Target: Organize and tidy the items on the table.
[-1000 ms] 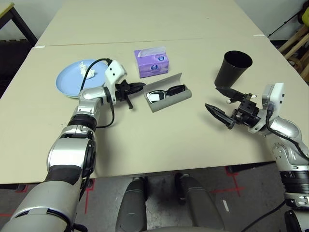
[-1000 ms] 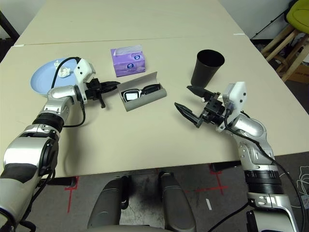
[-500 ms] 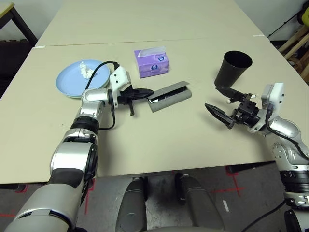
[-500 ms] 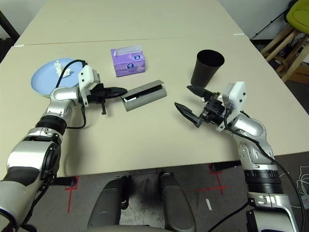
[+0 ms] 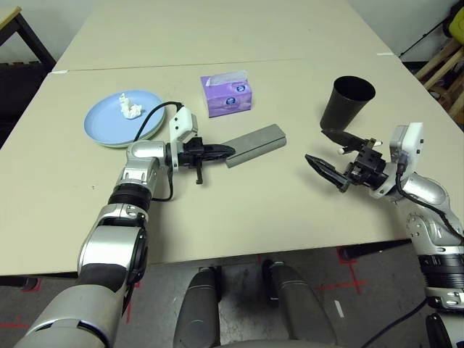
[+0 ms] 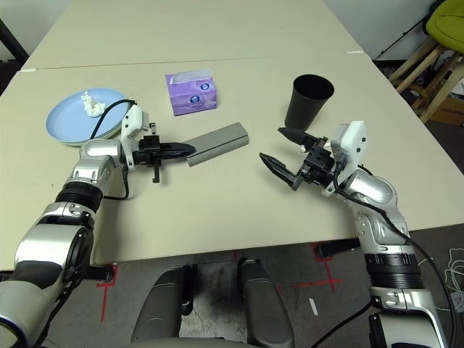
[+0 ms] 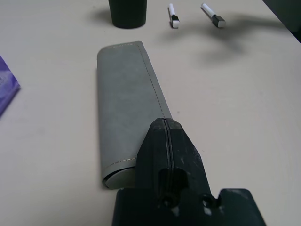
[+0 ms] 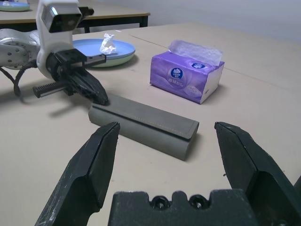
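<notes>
Grey felt-like fabric covers the glasses case (image 5: 255, 143), which lies shut on the beige table (image 5: 239, 210) and serves as the landmark here. The left gripper (image 5: 223, 150) has its two black fingers pressed together with nothing between them, the tip resting on the case's near-left end; judging from that pose, it is pushing down on the lid to seat it rather than gripping. Just behind the case stands the purple tissue box (image 5: 228, 95). Well to the case's left sit the stacked plates (image 5: 119, 120), light blue over pale green, with the crumpled tissue wad (image 5: 130, 108) on top. To the case's right stands the black cup (image 5: 346, 104), upright, and nearer than the cup hovers the right gripper (image 5: 328, 151), jaws spread wide and empty, probably waiting its turn.

The left wrist view looks along the case's stitched lid and shows two short white pieces (image 7: 173, 15) lying beyond its far end, beside the cup's base; whether they are a pen I cannot tell. The right wrist view shows the case side-on, its seam closed along the length, with the left gripper's tip on the lid's end. The sunglasses are presumably inside the case.
</notes>
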Robot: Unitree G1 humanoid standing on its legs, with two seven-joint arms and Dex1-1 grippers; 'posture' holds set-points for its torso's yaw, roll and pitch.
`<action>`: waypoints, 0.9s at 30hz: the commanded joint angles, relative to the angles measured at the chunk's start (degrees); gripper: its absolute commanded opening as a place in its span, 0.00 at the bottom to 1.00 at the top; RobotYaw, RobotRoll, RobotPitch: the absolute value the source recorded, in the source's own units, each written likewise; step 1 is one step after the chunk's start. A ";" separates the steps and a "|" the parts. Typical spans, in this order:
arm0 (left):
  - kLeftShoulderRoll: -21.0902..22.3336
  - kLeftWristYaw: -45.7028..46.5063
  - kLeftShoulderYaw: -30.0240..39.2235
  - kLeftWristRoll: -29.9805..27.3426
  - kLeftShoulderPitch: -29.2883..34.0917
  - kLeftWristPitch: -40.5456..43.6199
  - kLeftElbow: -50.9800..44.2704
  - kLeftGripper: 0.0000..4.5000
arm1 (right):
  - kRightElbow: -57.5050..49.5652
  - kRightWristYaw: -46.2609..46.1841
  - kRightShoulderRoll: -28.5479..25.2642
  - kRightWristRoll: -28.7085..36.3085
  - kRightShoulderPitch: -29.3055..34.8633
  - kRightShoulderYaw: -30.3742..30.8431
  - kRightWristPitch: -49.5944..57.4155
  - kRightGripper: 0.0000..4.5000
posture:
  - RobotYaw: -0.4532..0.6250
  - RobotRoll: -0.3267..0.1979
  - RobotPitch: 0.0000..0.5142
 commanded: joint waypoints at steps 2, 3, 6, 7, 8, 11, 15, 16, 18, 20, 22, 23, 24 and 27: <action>0.97 1.74 -2.77 2.66 0.10 4.06 -0.45 0.00 | -1.42 -0.50 -0.23 0.39 0.02 0.26 0.78 1.00 | 0.44 0.62 0.36; 1.21 1.88 -3.33 3.23 -0.07 3.75 -0.56 0.00 | -1.36 -0.50 -0.29 0.42 0.01 0.20 0.79 1.00 | 0.44 0.62 0.36; 1.85 2.78 -4.40 4.36 -1.19 4.82 -0.42 0.00 | -1.26 -0.50 -0.40 0.49 0.05 0.17 0.84 1.00 | 0.44 0.62 0.36; 1.95 3.02 -4.51 4.43 -1.39 5.17 -0.39 0.00 | -1.17 -0.49 -0.40 0.48 0.02 0.19 0.81 1.00 | 0.44 0.62 0.36; 2.01 3.04 -4.59 4.40 -1.47 5.27 -0.43 0.00 | -1.10 -0.49 -0.39 0.48 -0.01 0.20 0.81 1.00 | 0.44 0.62 0.36; 1.83 3.66 -3.81 3.43 -1.78 5.90 -0.52 0.00 | -0.83 -0.37 -0.37 0.52 -0.09 0.23 0.79 1.00 | 0.44 0.62 0.36; 1.23 5.26 -2.02 1.63 -2.49 6.89 -0.59 0.00 | -0.12 -0.09 -0.34 0.76 -0.24 0.20 1.03 1.00 | 0.45 0.62 0.36; 0.94 5.93 -1.37 1.03 -2.77 7.64 -0.60 0.00 | -0.08 -0.07 -0.34 0.99 -0.27 0.18 1.46 1.00 | 0.45 0.62 0.36; 0.09 6.76 0.34 -0.76 -3.22 8.23 -1.12 0.00 | -0.08 0.03 -0.42 1.33 -0.40 0.16 2.18 1.00 | 0.45 0.62 0.36; -0.64 7.05 1.63 -2.12 -3.38 7.79 -1.97 0.00 | 0.15 0.17 -0.53 1.43 -0.64 0.02 2.55 1.00 | 0.45 0.62 0.36; -1.42 6.32 2.86 -4.01 -3.08 7.52 -3.59 0.00 | 0.55 0.40 -0.67 1.40 -0.83 -0.12 2.55 1.00 | 0.45 0.62 0.36; -1.68 5.64 3.31 -5.09 -2.81 8.01 -4.71 0.00 | 0.69 0.48 -0.73 1.35 -0.89 -0.16 2.50 1.00 | 0.45 0.62 0.36; -1.79 5.14 3.54 -5.80 -2.56 8.35 -5.62 0.00 | 0.77 0.53 -0.79 1.31 -0.95 -0.18 2.48 1.00 | 0.45 0.62 0.36; -1.84 4.24 4.47 -8.44 -1.67 10.48 -9.10 0.13 | 0.87 0.68 -0.92 1.21 -1.05 -0.23 2.44 1.00 | 0.45 0.62 0.36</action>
